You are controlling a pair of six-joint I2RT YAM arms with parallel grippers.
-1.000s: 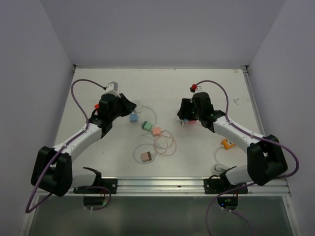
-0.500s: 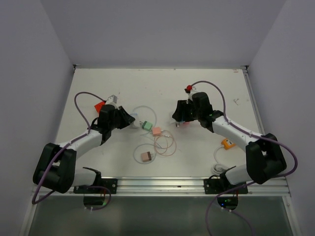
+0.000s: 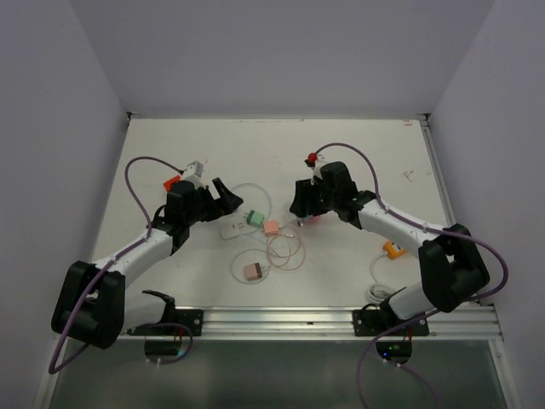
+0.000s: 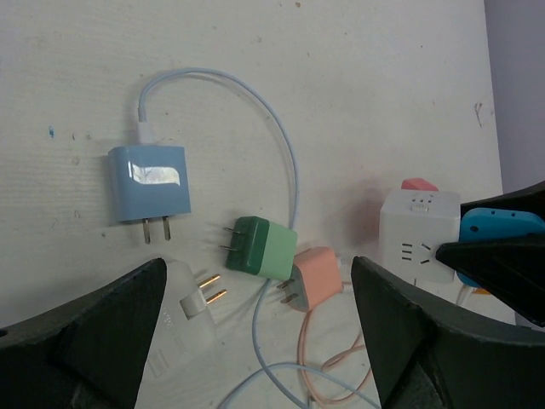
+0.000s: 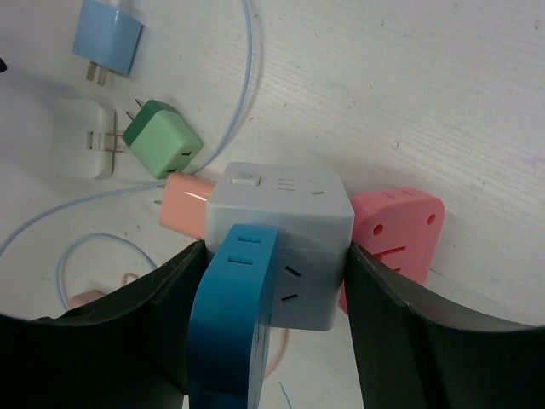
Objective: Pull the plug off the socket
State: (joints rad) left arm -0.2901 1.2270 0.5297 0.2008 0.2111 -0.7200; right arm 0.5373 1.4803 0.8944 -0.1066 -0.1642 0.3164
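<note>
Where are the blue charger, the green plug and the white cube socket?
blue charger [image 4: 146, 183]: left wrist view, on its front face.
green plug [image 4: 269, 250]: left wrist view, on its body.
white cube socket [image 5: 281, 209]: right wrist view, on its top face.

It looked like a robotics lab: a white table boxed in by plain walls, two arms bolted to a metal rail.
</note>
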